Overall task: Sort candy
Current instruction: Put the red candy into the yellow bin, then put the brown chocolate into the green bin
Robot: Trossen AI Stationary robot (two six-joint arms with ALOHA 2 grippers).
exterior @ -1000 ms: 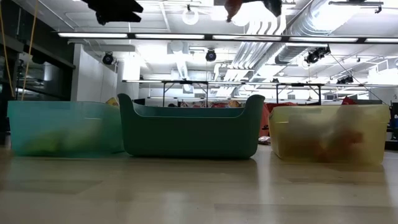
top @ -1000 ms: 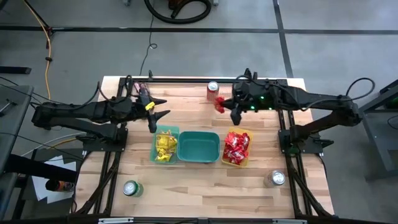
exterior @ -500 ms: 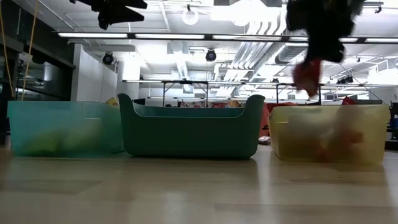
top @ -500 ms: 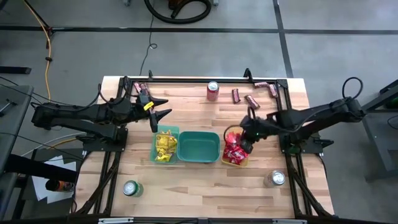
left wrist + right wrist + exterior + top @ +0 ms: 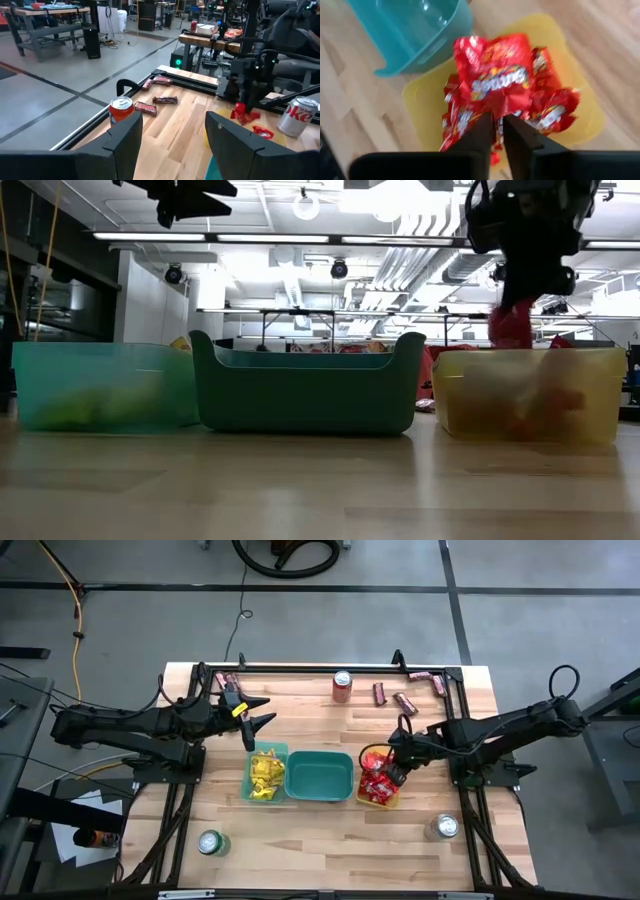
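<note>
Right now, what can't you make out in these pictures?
- Low view: the sweets inside the yellow bin are only blurs through its cloudy wall.
- Low view: inside of the green bin is hidden by its wall.
- High view: the brown bars are too small to read.
- Right wrist view: packets under the held red packet are covered.

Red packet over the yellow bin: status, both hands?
Right hand just opening on a red packet, hovering over the yellow bin. Left hand open, holding nothing, above the table behind the light green bin. Nothing in the way.
</note>
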